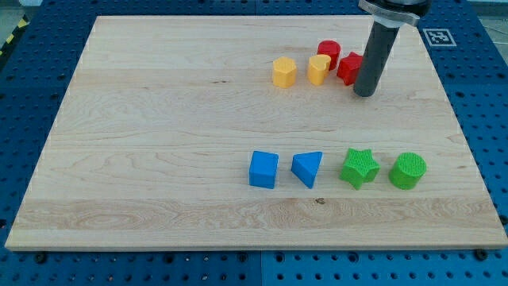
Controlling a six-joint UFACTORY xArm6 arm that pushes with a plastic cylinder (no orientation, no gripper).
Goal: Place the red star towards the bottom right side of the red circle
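Observation:
The red circle [329,52] stands near the view's top, right of centre. The red star [349,68] sits just to its lower right, touching or nearly touching it, and is partly hidden by my rod. My tip [364,93] rests on the board at the star's lower right edge, right beside it.
A yellow hexagon [284,71] and a yellow rounded block [318,69] lie left of the red blocks. Lower down stand a blue cube [263,169], a blue triangle [308,168], a green star [359,167] and a green circle [407,171]. The wooden board [159,143] ends at blue table edges.

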